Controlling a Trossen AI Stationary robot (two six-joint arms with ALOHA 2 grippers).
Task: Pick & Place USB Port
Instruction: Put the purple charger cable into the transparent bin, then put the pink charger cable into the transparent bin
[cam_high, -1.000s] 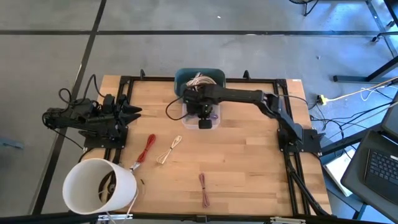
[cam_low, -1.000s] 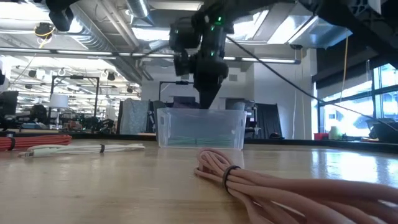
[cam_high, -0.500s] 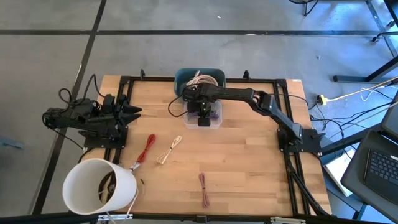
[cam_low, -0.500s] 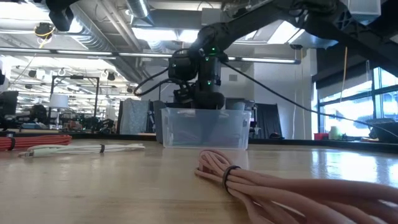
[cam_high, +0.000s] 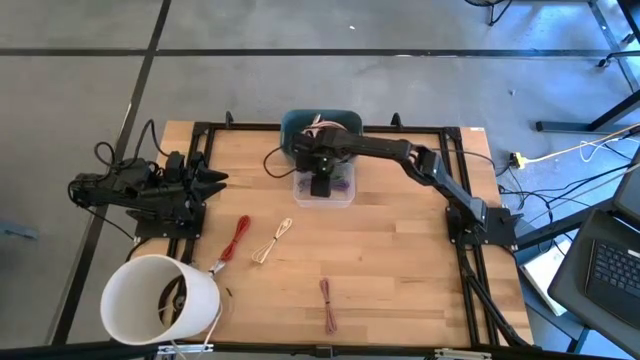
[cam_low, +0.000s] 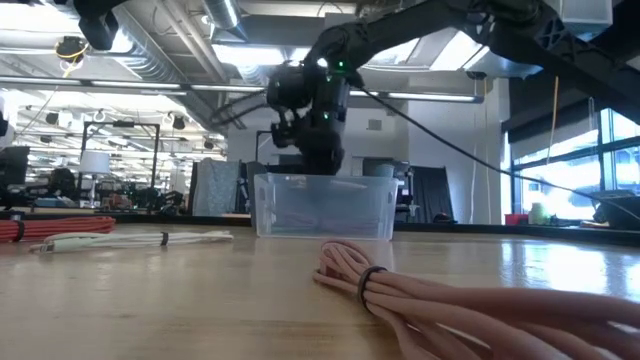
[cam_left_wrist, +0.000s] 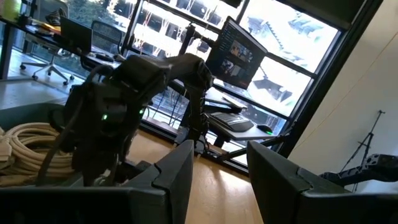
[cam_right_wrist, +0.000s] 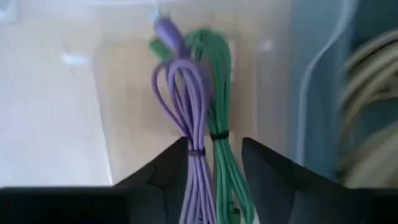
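A clear plastic box (cam_high: 343, 199) stands on the table's far middle. A purple USB cable bundle (cam_right_wrist: 186, 106) and a green one (cam_right_wrist: 219, 93) lie side by side on the box's floor. My right gripper (cam_high: 321, 186) hangs open inside the box (cam_low: 320, 207), pointing down. In the right wrist view its fingers (cam_right_wrist: 214, 165) stand on either side of the bundles' near ends, above them. My left gripper (cam_high: 218, 180) rests at the table's left edge, open (cam_left_wrist: 217, 180) with nothing in it.
Behind the clear box stands a teal bin (cam_high: 296, 125) with coiled cream cables. On the table lie a red cable (cam_high: 236, 238), a cream cable (cam_high: 272, 241) and a pink bundle (cam_high: 329, 303). A white bucket (cam_high: 160, 298) stands at the near left corner.
My right gripper has dipped down into the clear box, shifting a little toward the table's far edge.
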